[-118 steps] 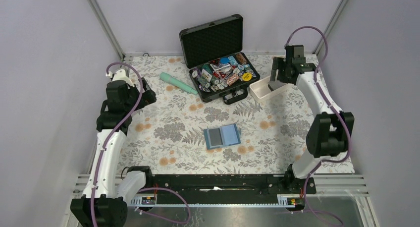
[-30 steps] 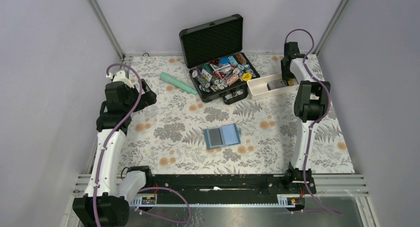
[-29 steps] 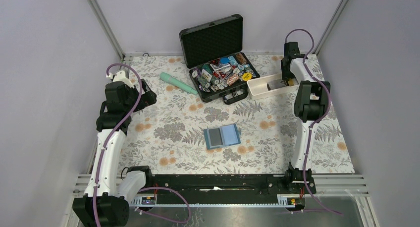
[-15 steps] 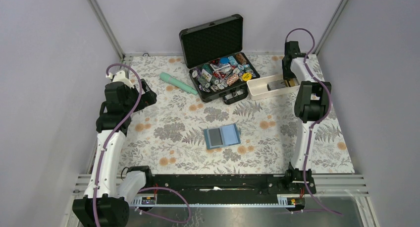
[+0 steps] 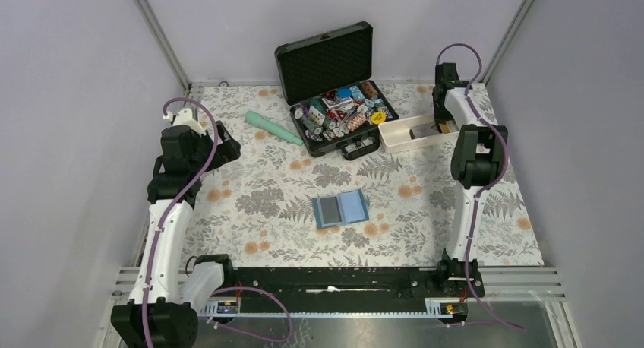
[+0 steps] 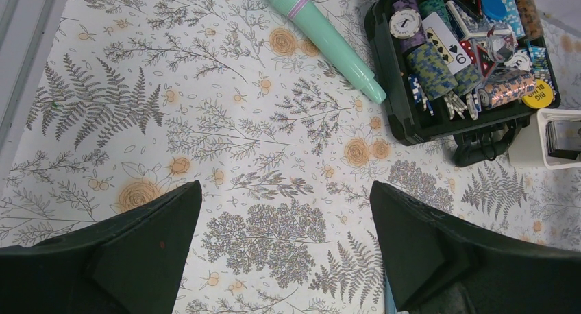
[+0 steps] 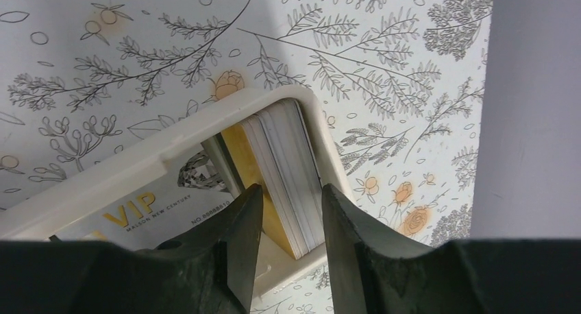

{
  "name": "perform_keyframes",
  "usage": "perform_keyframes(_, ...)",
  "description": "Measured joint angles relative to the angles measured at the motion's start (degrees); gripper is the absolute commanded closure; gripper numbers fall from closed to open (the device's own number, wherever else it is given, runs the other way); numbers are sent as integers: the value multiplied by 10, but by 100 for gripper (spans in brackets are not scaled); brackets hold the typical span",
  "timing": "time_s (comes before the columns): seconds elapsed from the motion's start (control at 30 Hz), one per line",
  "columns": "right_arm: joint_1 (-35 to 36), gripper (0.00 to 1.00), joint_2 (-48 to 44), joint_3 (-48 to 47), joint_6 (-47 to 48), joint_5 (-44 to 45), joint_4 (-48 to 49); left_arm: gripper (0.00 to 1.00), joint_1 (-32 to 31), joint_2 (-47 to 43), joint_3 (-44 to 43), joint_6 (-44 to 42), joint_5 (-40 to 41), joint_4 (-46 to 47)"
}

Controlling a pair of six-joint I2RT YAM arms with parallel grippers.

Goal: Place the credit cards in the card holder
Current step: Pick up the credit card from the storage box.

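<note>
The teal card holder [image 5: 351, 207] lies open mid-table with a dark card [image 5: 329, 209] in its left half. The other credit cards [image 7: 284, 166] stand on edge as a silver stack with a gold one, at the right end of the long white tray [image 7: 103, 184]. A flat silver "VIP" card [image 7: 130, 211] lies in the tray beside them. My right gripper [image 7: 291, 190] reaches down into that end [image 5: 440, 126], its fingers pressed against both sides of the stack. Far off at the left, my left gripper [image 6: 284, 185] hangs open and empty above the cloth [image 5: 225, 146].
An open black foam-lined case [image 5: 342, 112] full of poker chips sits at the back centre, just left of the tray. A mint-green cylinder [image 5: 272, 128] lies left of the case. The enclosure's right wall [image 7: 541, 108] stands close to the tray's end.
About four seconds ago the right arm was above the tray's middle; it now reaches down at the tray's right end. In the last second it only edged slightly. The left arm has not moved.
</note>
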State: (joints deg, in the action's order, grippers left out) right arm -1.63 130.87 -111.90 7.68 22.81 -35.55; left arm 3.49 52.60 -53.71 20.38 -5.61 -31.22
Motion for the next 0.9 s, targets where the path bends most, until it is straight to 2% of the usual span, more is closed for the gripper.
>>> perform_keyframes(0.1, 0, 60, 0, 0, -2, -11, -5, 1, 0, 0, 0, 0, 0, 0)
perform_keyframes(0.23, 0, 51, 0, -2, -3, -19, -11, 1, 0, 0, 0, 0, 0, 0)
perform_keyframes(0.53, 5, 50, 0, -4, 2, -20, -25, 1, -1, 0, 3, 0, 0, 1)
perform_keyframes(0.77, 9, 26, -12, 30, 13, 1, 6, 1, -2, 0, 6, 0, 0, 1)
perform_keyframes(0.9, 9, 22, -21, 37, 20, 8, 14, 1, -3, 0, 6, 0, 0, 1)
